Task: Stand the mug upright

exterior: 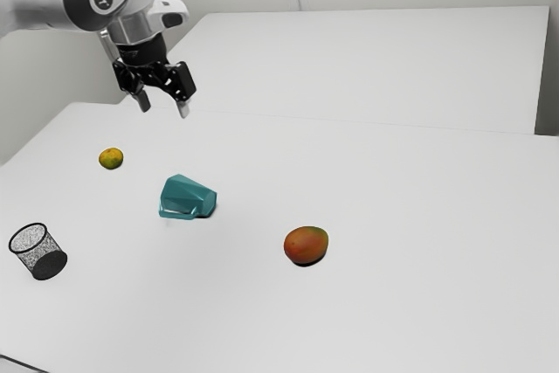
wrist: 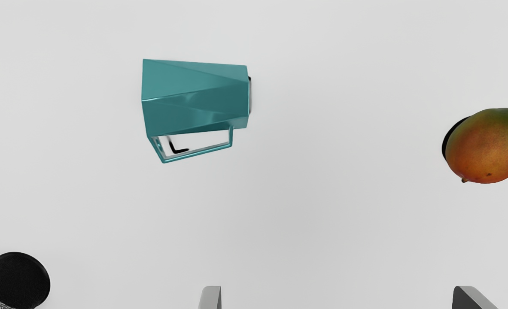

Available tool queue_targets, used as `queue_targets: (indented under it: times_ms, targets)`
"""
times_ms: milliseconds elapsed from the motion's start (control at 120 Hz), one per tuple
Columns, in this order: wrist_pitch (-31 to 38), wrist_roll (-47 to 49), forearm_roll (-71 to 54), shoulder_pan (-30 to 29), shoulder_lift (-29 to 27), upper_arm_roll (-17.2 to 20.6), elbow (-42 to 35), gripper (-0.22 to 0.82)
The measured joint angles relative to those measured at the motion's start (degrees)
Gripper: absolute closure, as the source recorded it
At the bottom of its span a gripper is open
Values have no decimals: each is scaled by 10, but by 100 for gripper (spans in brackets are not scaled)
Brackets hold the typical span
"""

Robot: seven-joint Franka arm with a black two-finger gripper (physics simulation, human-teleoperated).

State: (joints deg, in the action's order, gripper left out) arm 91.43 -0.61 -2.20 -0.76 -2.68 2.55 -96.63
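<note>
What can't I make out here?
- Inside of the teal mug: both views, hidden by its walls.
- Part of the mango: wrist view, cut by edge.
- Part of the mesh cup: wrist view, cut by edge.
- Rest of the dark strip: exterior view, cut by edge.

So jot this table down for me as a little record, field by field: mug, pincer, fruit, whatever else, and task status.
mug: teal, lying on its side
pincer: open, empty, raised above the table
mango: red-orange and green, the exterior view's right of the mug
small fruit: yellow-green
mesh container: black
task status: mug not yet upright
</note>
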Motion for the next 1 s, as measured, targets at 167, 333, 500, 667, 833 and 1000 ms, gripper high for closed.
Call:
queue_targets:
  times_ms: [167, 333, 500, 667, 833, 1000]
  targets:
    - [0, 1, 1, 2, 12, -1, 13, 2]
    - [-2, -4, 14, -2, 46, -2, 45, 2]
    - [1, -27, 76, -67, 76, -3, 55, 2]
    - [6, -65, 139, -134, 108, -6, 62, 2]
    - [10, -110, 206, -168, 146, -8, 58, 2]
    - [12, -149, 252, -193, 176, -9, 48, 2]
